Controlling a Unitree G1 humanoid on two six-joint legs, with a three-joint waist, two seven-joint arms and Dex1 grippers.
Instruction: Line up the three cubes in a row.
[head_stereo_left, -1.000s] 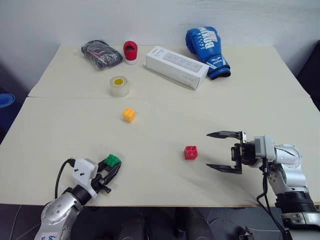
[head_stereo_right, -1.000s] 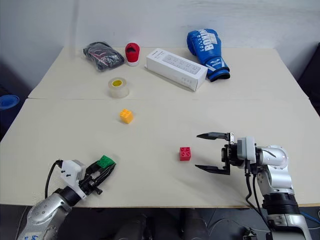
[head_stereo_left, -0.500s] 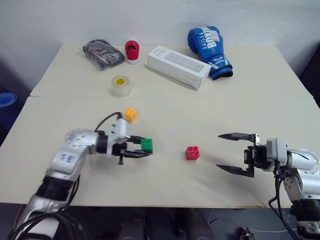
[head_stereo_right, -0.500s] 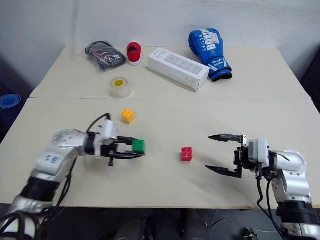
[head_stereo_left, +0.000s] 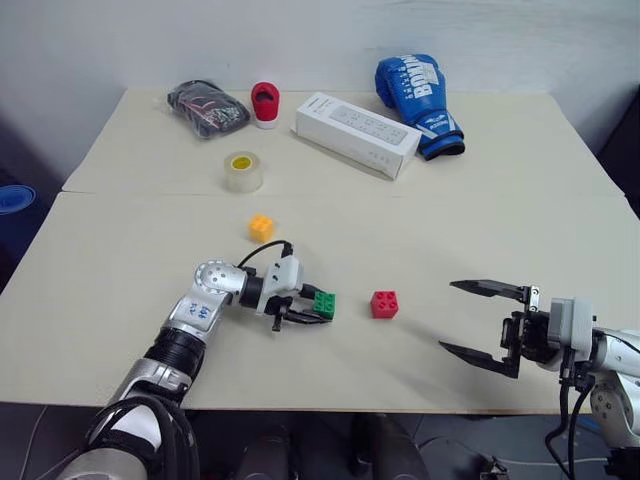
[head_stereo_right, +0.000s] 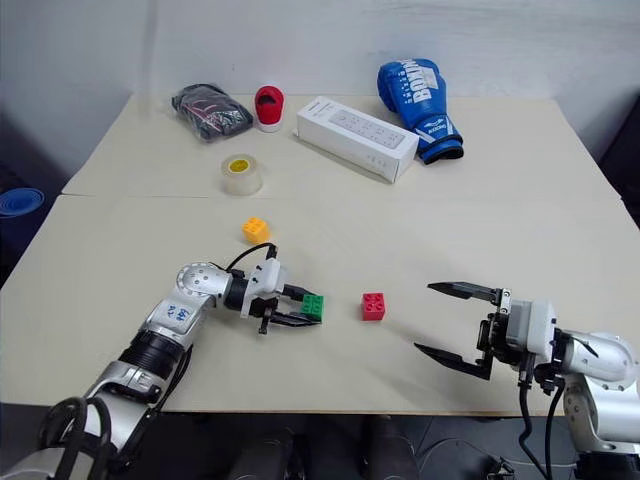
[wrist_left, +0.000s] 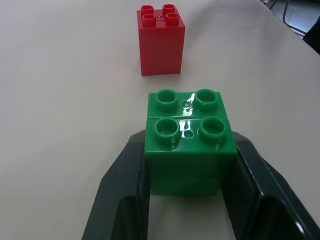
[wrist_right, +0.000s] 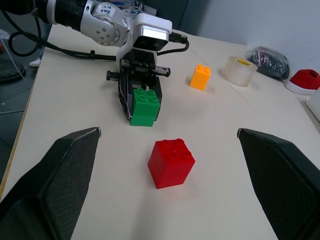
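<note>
Green cube (head_stereo_left: 324, 304): rigid, light, smooth plastic, likely slippery; pinched on flat side faces by left gripper (head_stereo_left: 318, 308), just left of red cube (head_stereo_left: 383, 304). Orange cube (head_stereo_left: 261, 227): farther back on table (head_stereo_left: 120, 250). Right gripper (head_stereo_left: 484, 323): spread wide, empty.

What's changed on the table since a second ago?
The left pincer, shut on the green cube, carried it from the table's near left edge to just left of the red cube. The open right pincer drew back slightly. Red cube, orange-yellow cube and tape roll stayed put.
</note>
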